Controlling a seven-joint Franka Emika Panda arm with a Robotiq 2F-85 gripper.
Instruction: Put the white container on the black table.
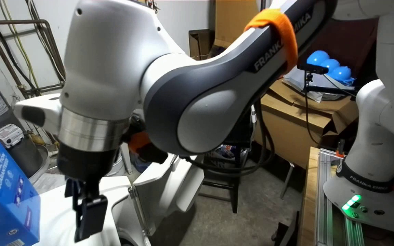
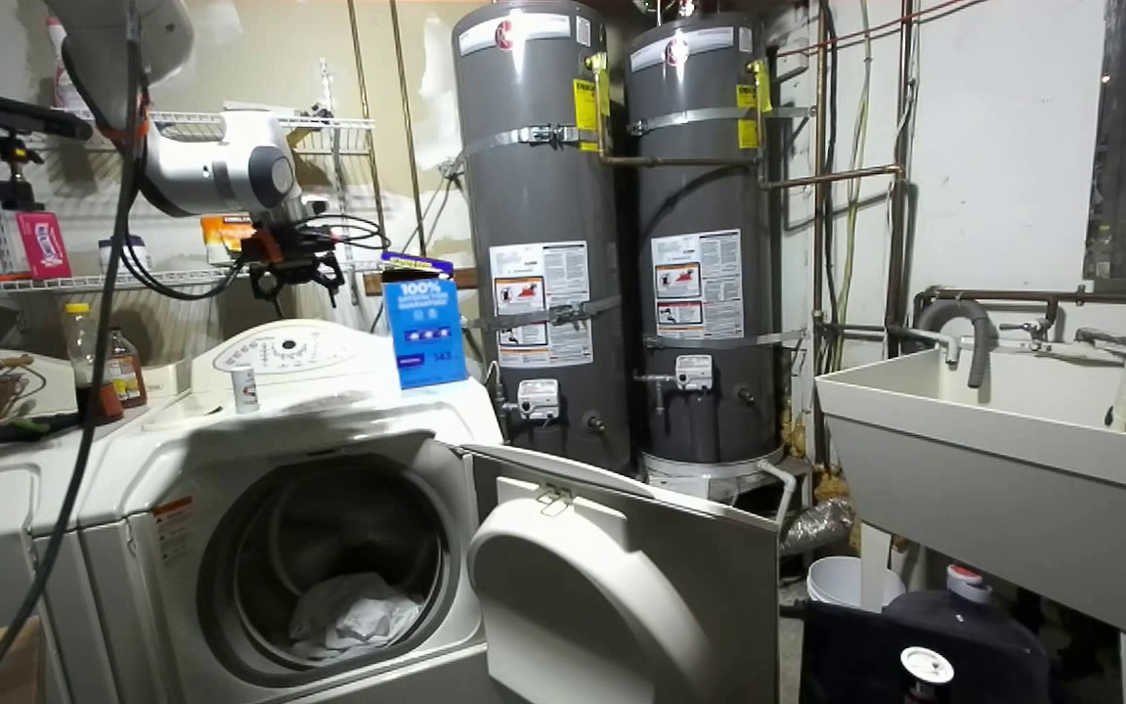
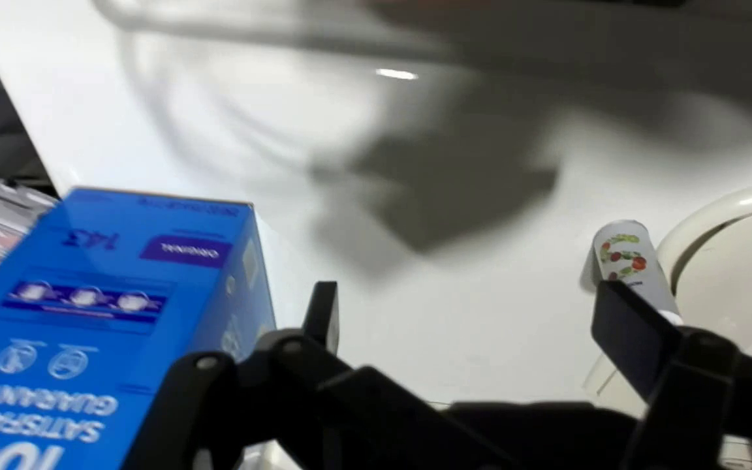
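The white container [image 2: 244, 388] is a small white cylinder standing upright on top of the white washing machine [image 2: 368, 406]. It also shows in the wrist view [image 3: 630, 261] with a colored fruit-like print, partly behind the right finger. My gripper [image 2: 299, 286] is open and empty above the machine top, higher than the container. In the wrist view the fingers [image 3: 467, 326] are wide apart, with the container just beyond the right fingertip. The gripper also shows in an exterior view [image 1: 89, 218]. The black table [image 1: 235, 191] stands behind the arm there; its top is mostly hidden.
A blue box [image 2: 429, 337] stands on the machine, left of the fingers in the wrist view [image 3: 121, 281]. The machine's round door [image 2: 622, 596] hangs open. Water heaters [image 2: 539, 215] and a sink [image 2: 1003, 440] are nearby. A cardboard box [image 1: 286, 133] stands beyond the black table.
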